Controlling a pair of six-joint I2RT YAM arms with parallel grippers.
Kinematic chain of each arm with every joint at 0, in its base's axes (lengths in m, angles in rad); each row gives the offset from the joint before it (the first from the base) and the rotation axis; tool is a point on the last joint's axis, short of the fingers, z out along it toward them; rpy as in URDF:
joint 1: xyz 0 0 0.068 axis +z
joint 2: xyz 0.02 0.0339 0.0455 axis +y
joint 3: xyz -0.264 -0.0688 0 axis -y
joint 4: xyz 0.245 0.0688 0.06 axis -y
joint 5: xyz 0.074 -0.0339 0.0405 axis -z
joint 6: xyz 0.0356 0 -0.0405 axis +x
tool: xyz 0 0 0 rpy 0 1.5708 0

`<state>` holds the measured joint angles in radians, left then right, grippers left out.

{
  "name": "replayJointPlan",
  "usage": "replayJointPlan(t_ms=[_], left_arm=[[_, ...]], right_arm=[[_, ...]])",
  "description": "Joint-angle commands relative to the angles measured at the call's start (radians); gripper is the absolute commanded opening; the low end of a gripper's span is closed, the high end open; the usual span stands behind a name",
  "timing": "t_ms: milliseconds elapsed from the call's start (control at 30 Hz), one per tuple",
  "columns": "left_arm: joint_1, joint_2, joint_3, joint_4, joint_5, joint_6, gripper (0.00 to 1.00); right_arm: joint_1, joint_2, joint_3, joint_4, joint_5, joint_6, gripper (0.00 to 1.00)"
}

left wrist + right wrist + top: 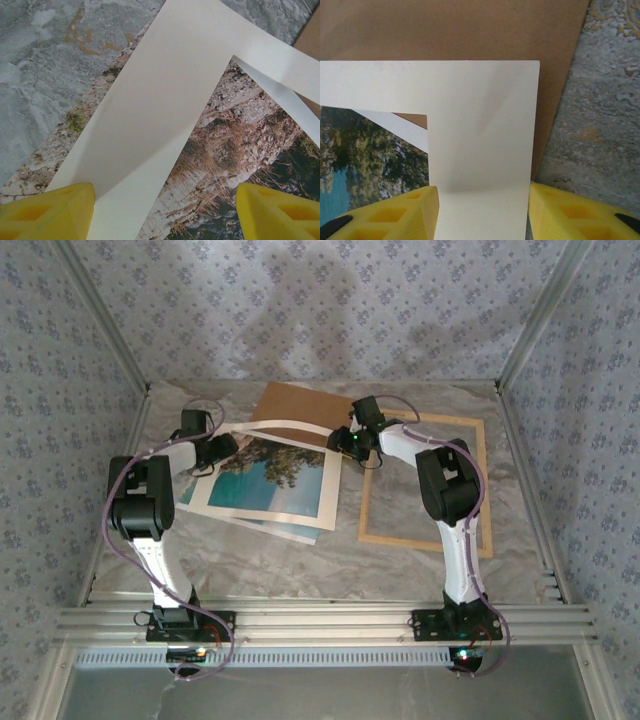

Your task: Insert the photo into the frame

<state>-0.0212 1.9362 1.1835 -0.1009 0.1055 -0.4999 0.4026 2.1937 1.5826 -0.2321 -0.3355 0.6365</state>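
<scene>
The photo [272, 480] of sea, trees and rocks lies flat left of centre, partly under a white mat border [285, 427]. To its right the light wood frame [420, 537] rests flat on the table, with nothing inside it. My left gripper [215, 450] hovers over the photo's left end. In its wrist view it [165, 215] is open wide over the mat [160, 100] and the photo [235, 150]. My right gripper [345, 443] is at the mat's right end. There it [482, 215] is open, its yellow fingers [405, 212] astride a mat strip [480, 125], close to both edges.
A plain brown backing board [300, 402] lies behind the photo and under the mat's corner [445, 30]. The table [270, 565] has a grey marbled cover. Patterned walls and metal posts close in three sides.
</scene>
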Motion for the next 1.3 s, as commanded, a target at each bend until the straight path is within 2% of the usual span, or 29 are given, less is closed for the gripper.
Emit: replayJointPlan(t_ms=[0, 233, 633, 1267], left_arm=[[0.001, 0.003, -0.012, -0.011, 0.034, -0.014, 0.75], [0.001, -0.003, -0.016, -0.011, 0.035, -0.009, 0.75], [0.001, -0.019, -0.024, -0.011, 0.030, -0.005, 0.75], [0.001, -0.021, -0.024, -0.013, 0.030, -0.006, 0.75]], right_arm=[[-0.002, -0.027, -0.005, 0.031, -0.041, 0.009, 0.50], [-0.019, -0.075, -0.064, 0.107, -0.080, 0.006, 0.48], [-0.043, -0.159, -0.249, 0.382, -0.196, 0.002, 0.50], [-0.061, -0.224, -0.486, 0.729, -0.269, 0.002, 0.50]])
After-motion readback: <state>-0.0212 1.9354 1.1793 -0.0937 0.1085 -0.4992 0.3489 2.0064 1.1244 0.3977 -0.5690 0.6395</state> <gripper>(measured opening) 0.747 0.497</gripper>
